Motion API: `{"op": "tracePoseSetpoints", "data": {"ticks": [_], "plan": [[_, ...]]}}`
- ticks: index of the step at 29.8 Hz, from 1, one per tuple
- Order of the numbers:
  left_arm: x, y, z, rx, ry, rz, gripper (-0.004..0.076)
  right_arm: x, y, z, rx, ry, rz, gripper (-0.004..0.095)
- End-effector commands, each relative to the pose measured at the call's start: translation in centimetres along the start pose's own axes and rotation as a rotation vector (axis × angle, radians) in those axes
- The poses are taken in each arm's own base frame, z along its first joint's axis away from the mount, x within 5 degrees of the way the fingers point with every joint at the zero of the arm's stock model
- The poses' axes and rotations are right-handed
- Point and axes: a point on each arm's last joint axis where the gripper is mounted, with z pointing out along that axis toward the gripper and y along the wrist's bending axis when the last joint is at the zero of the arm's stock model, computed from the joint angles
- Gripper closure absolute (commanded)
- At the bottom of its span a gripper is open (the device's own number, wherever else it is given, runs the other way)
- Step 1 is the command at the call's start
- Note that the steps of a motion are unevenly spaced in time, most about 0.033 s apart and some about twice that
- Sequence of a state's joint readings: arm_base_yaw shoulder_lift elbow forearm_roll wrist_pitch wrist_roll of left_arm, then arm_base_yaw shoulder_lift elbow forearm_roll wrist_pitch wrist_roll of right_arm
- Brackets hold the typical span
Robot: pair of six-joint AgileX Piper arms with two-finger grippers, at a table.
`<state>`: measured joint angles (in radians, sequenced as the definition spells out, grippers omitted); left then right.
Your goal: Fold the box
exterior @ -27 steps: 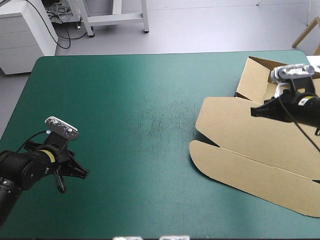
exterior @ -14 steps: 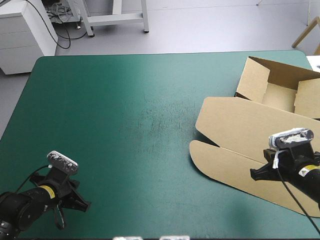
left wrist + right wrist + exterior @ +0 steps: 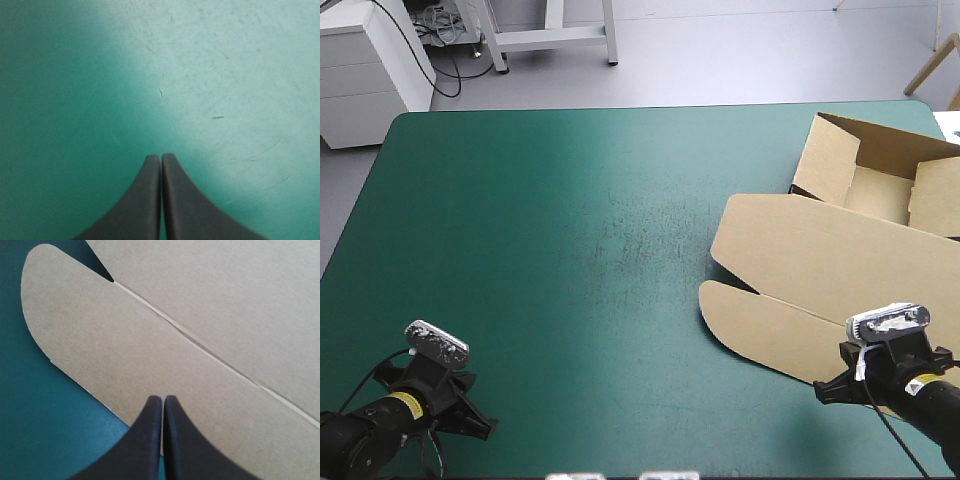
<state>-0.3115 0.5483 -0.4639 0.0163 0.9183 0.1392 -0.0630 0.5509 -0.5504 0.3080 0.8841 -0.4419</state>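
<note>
Hovering pinched together over the flat lid (image 3: 210, 305) of the brown box (image 3: 790, 250), the right claw (image 3: 163, 398) likely must spread to grip its edge, the left claw (image 3: 161, 156) equally closed.

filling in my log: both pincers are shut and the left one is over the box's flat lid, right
No. Both are shut, but the left pincer is over bare teal-green cover, as the left wrist view shows; the right pincer is the one over the flat lid of the box.

1 box (image 3: 800, 250), 1 table (image 3: 570, 200), L gripper (image 3: 161, 156) + R gripper (image 3: 163, 397) = 2
</note>
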Motion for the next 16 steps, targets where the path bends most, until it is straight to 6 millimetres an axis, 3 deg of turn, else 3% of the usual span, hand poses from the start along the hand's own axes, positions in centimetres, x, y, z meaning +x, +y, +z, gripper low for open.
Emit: {"op": "tracePoseSetpoints", "data": {"ticks": [1,16], "plan": [[-1.0,0.1,-0.5,-0.001,-0.064,-0.017,0.0734,-1.2,-0.2,-0.5,0.02,-0.086,-0.002,0.0912],[-1.0,0.1,-0.5,-0.001,-0.064,-0.017,0.0734,-2.7,-0.9,-0.8,0.098,-0.249,-0.002,0.0912]]}}
